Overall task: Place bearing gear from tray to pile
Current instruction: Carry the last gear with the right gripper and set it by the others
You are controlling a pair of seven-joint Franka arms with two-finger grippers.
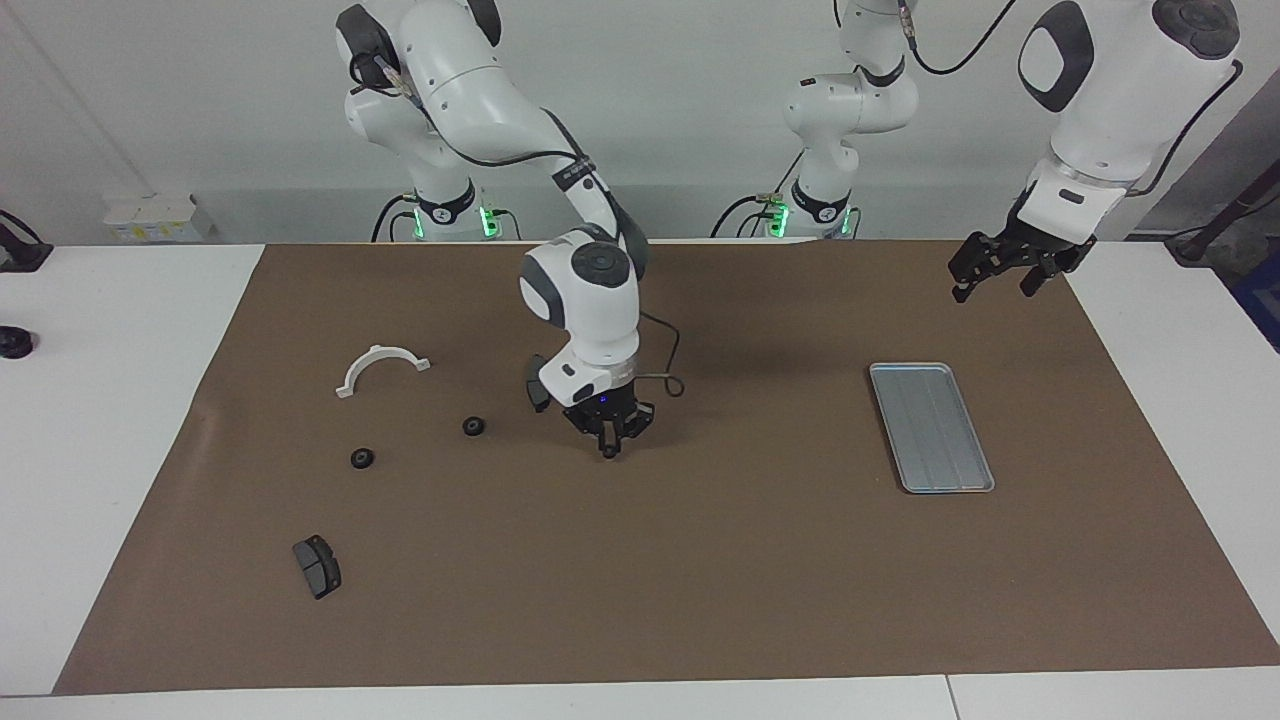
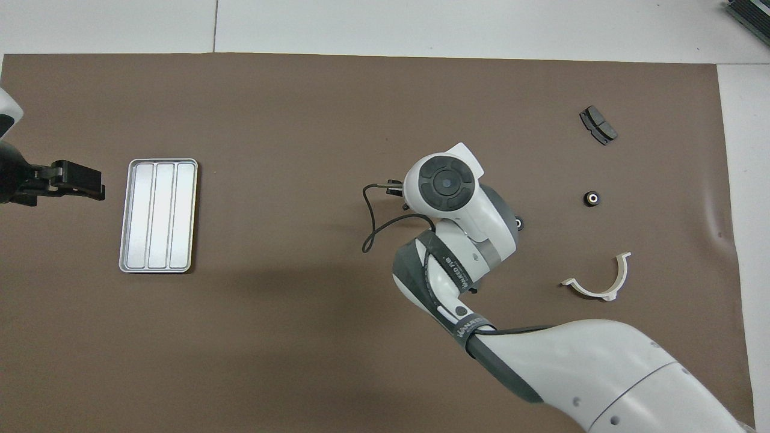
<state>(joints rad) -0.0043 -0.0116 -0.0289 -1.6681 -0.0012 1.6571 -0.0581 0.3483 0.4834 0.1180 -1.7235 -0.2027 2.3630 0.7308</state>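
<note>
Right gripper (image 1: 608,447) points straight down over the brown mat (image 1: 700,560), fingertips pinched together on a small black bearing gear (image 1: 608,452), which hangs at the tips just above the mat. In the overhead view the arm's wrist hides this gripper. Just beside it, toward the robots, a dark brake pad (image 1: 536,388) lies partly hidden by the wrist. Toward the right arm's end from the gripper: a bearing gear (image 1: 474,426), another bearing gear (image 1: 362,458), a white half-ring bracket (image 1: 381,367), and a second brake pad (image 1: 317,565) farthest out. The tray (image 1: 931,427) lies well apart toward the left arm's end, nothing in it. Left gripper (image 1: 1000,272) waits in the air over the mat's corner near the tray, jaws wide, holding nothing.
</note>
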